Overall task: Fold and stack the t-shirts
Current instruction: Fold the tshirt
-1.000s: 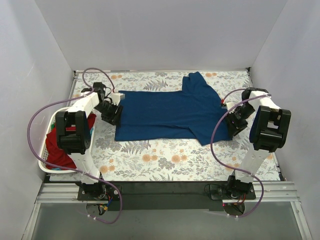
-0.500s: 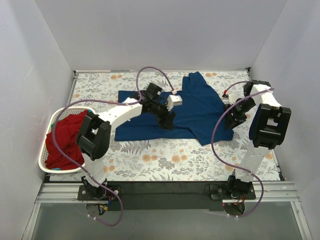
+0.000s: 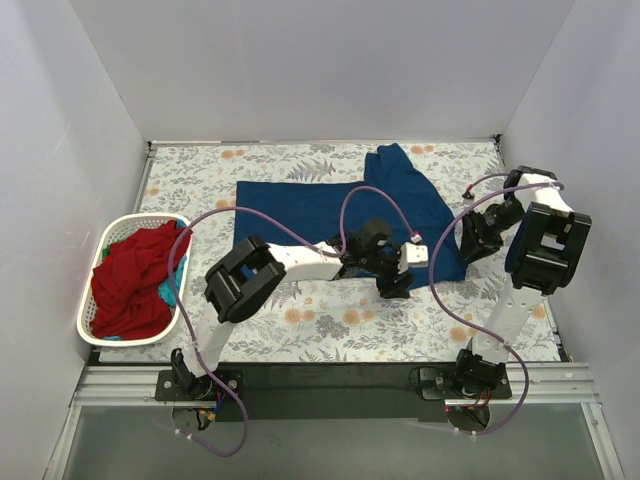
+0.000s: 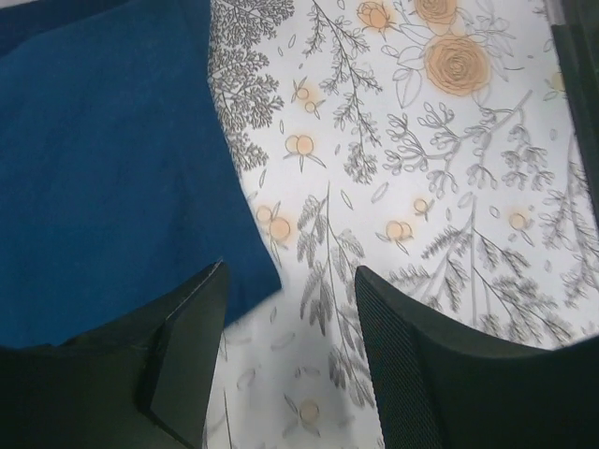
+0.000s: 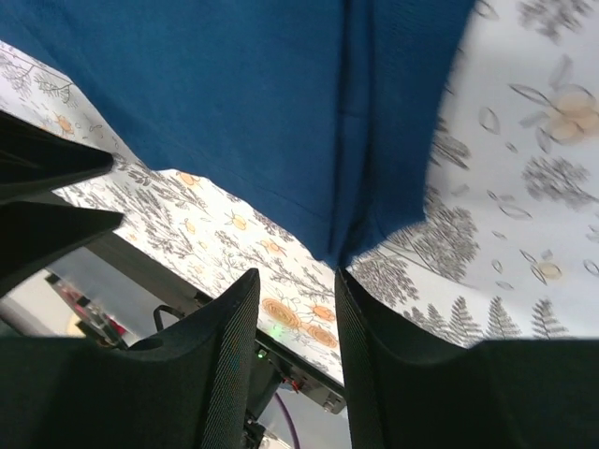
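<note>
Black fingers first: the left gripper (image 4: 290, 281) has its jaws spread wide, and between them is only floral print and the very corner of the navy t-shirt (image 4: 112, 168), poking in beside one finger. Over to the right gripper (image 5: 295, 279): its jaws are parted too, with a narrower gap. A pointed corner of navy cloth comes down right at one fingertip, though contact I can't call.

Pull back to the top view. The left gripper (image 3: 393, 282) sits at the shirt's near hem with its arm stretched right across the table, and the right gripper (image 3: 470, 245) is at the shirt's right edge. The navy t-shirt (image 3: 330, 215) lies spread flat on the grey-and-orange table cover (image 3: 300, 320), one sleeve angled toward the back. Plain pale walls (image 3: 320, 70) close in on three sides.

Only the top camera catches the white laundry basket (image 3: 92, 332) at the left edge, with the red t-shirt (image 3: 130, 285) heaped inside and a sliver of teal t-shirt (image 3: 170, 292). The right wrist shows a dark rail (image 5: 299, 374) past the cover's edge, with a small green light (image 5: 274, 332).
</note>
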Motion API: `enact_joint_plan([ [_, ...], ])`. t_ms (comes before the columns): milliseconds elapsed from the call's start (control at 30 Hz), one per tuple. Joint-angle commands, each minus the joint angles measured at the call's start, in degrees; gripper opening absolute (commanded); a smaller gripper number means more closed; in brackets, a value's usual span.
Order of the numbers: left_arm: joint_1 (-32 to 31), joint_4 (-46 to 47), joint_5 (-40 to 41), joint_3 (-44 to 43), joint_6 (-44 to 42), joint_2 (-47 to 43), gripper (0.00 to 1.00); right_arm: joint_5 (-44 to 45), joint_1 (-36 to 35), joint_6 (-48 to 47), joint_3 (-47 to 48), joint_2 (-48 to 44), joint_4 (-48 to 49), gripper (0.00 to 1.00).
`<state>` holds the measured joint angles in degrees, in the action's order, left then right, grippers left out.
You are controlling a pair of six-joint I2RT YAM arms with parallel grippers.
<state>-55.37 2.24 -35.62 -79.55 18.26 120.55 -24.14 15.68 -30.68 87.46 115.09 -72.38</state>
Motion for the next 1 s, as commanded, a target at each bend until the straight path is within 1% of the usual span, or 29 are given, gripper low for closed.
enact_joint_plan([
  [0,-1.2,7.8,3.9,-4.0,-0.8,3.5,0.56,-3.3,3.6,-0.3,0.9,-2.1,-2.9,0.43],
  [133,-1.8,7.5,5.3,-5.6,-3.5,6.6,0.54,-4.7,4.0,-1.0,-0.3,-3.6,-3.0,0.44],
  [233,-1.9,4.5,6.3,-5.6,-6.0,7.7,0.49,-6.2,4.0,-0.6,-0.6,-3.8,-3.0,0.45],
  [267,-1.9,3.3,6.6,-5.4,-6.7,7.9,0.45,-6.9,4.0,-0.5,-0.6,-3.9,-3.0,0.45],
  [333,-1.8,0.0,7.8,-4.7,-8.4,7.9,0.42,-7.4,4.0,-0.4,-0.9,-4.3,-3.0,0.46],
  [367,-1.7,-0.8,8.0,-4.6,-8.5,7.6,0.38,-8.1,4.0,-0.5,-1.1,-4.3,-2.9,0.47],
  [400,-1.5,-1.6,7.9,-4.4,-8.4,7.4,0.3,-8.4,4.0,-0.4,-1.8,-4.4,-2.9,0.47],
  [467,-1.0,-3.5,7.1,-4.4,-8.0,6.5,0.2,-8.8,3.9,-0.4,-2.3,-4.7,-3.0,0.47],
  [500,-0.8,-3.6,7.0,-4.4,-7.7,6.2,0.11,-9.0,3.9,-0.4,-2.6,-4.8,-3.0,0.47],
  [600,0.1,-3.5,5.6,-6.0,-5.4,5.4,0.02,-10.0,3.9,-0.1,-4.0,-5.3,-3.0,0.48],
  [633,0.4,-3.5,5.1,-6.6,-4.7,5.3,0.01,-10.0,3.9,0.2,-4.7,-5.7,-3.0,0.48],
  [700,1.7,-3.3,3.0,-8.4,-1.6,4.7,0.0,-10.0,3.9,0.3,-5.5,-6.1,-2.9,0.53],
  [767,2.5,-2.9,1.4,-9.5,0.5,4.7,0.0,-9.4,3.8,0.4,-5.5,-6.3,-2.9,0.59],
  [800,3.1,-2.9,0.8,-10.3,1.5,4.8,0.0,-9.3,3.8,0.6,-5.3,-6.1,-2.9,0.6],
  [900,3.4,-2.9,0.5,-10.3,1.2,5.1,0.0,-9.1,3.4,1.2,-5.0,-4.9,-2.9,0.59],
  [933,3.5,-2.9,0.4,-10.4,1.2,5.3,0.0,-9.2,3.2,1.3,-5.0,-4.1,-2.9,0.58],
  [967,3.5,-3.0,0.3,-10.2,1.2,5.5,0.0,-9.6,3.0,1.2,-5.0,-3.6,-2.9,0.54],
])
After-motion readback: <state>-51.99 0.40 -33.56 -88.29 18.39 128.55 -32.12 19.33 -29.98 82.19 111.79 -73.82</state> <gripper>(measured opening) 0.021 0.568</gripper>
